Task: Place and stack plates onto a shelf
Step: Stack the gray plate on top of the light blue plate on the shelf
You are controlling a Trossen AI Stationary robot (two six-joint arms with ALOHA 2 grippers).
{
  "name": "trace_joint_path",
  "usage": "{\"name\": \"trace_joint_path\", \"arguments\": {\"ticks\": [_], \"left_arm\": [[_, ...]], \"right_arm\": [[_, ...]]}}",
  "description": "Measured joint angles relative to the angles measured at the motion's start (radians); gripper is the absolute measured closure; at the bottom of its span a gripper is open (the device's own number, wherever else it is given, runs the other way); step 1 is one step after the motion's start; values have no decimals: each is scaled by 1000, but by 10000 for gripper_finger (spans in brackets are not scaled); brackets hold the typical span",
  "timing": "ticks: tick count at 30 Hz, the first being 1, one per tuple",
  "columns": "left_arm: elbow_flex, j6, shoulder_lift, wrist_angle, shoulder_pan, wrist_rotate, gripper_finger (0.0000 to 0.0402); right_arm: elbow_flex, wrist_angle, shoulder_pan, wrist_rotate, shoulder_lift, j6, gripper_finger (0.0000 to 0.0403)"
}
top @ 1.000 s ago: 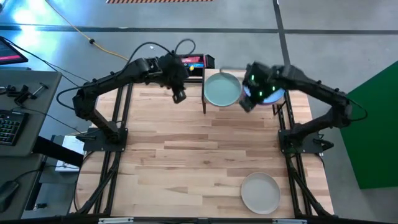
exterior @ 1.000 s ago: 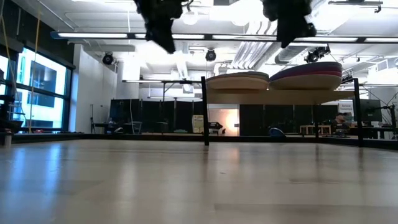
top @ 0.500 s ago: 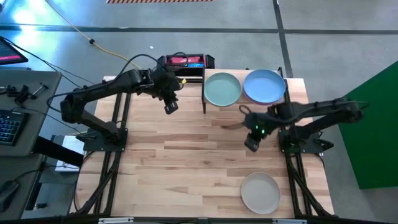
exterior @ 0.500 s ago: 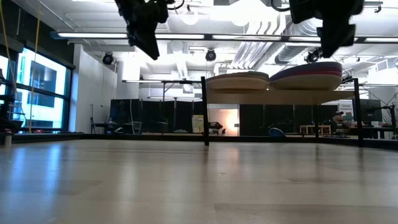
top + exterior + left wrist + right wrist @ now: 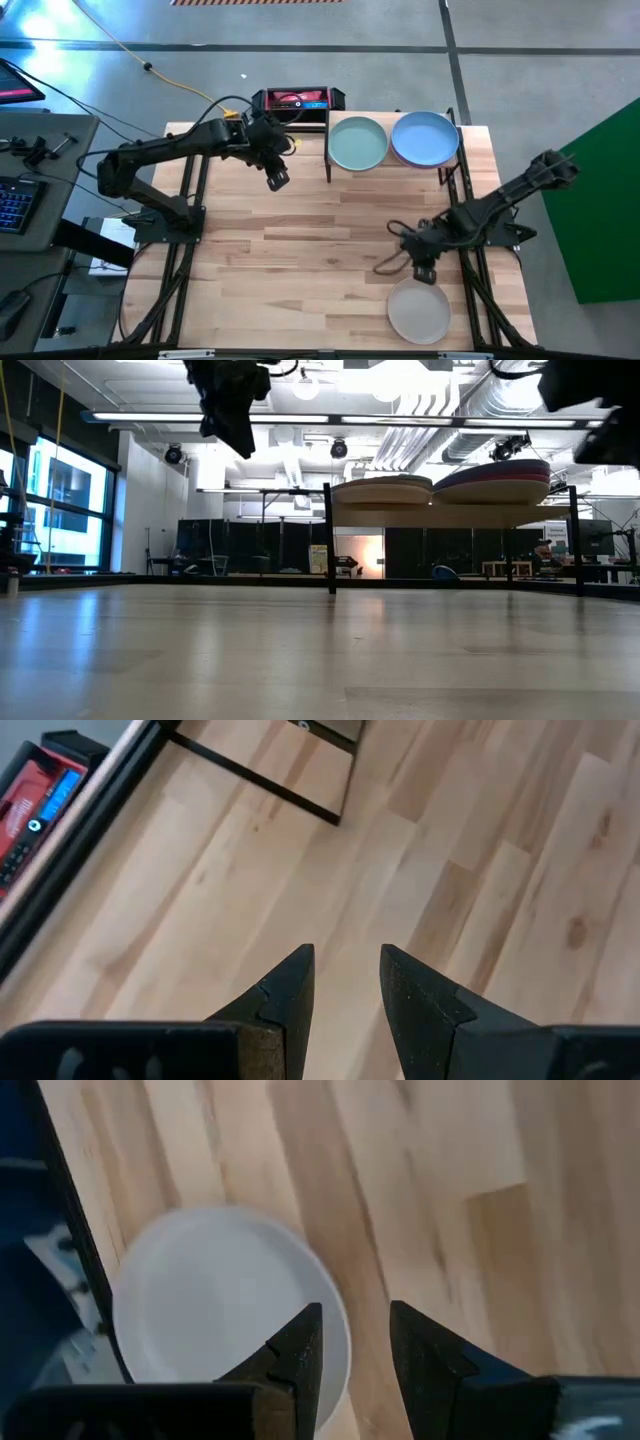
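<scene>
Shelf (image 5: 393,165) sits at the table's far edge, about 12 to 1 o'clock from table centre; its two plate stacks show a mint green plate (image 5: 357,143) on top of the left stack and a blue plate (image 5: 425,137) on top of the right, edges nearly touching. In the low view the stacks (image 5: 381,490) (image 5: 492,482) stand side by side on the board, unchanged from a second ago. One beige plate (image 5: 419,310) lies alone on the table near the front edge, about 5 o'clock, well apart from the shelf, same spot as before. Right gripper (image 5: 422,271) has swung away from the shelf's right stack, where it was a second ago, down the table's right side; it now hangs just beyond the beige plate's far rim, arm folded low, a cable looped beside it. Right wrist view: fingers (image 5: 300,1355) narrowly parted, nothing between them, beige plate (image 5: 220,1315) below. Left gripper (image 5: 277,179) hovers over bare table (image 5: 300,230) at about 11 o'clock, left of the shelf, shifted slightly nearer the front; fingers (image 5: 290,990) a small gap apart, empty. A red and black case (image 5: 295,100) lies at the far edge behind it.
</scene>
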Motion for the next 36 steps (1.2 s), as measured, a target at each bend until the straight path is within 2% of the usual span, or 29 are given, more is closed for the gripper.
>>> {"name": "trace_joint_path", "arguments": {"ticks": [6,12,22,36], "left_arm": [[0,-69,0,-1,-69,-4,298],[0,-156,0,-1,-150,-60,298],[0,-247,0,-2,-255,-144,298],[0,-275,0,-2,-282,-156,298]], "right_arm": [[-78,104,115,-11,0,16,304],[-142,179,191,12,25,67,304],[-153,177,211,50,160,92,304],[-153,225,210,28,285,103,304]]}}
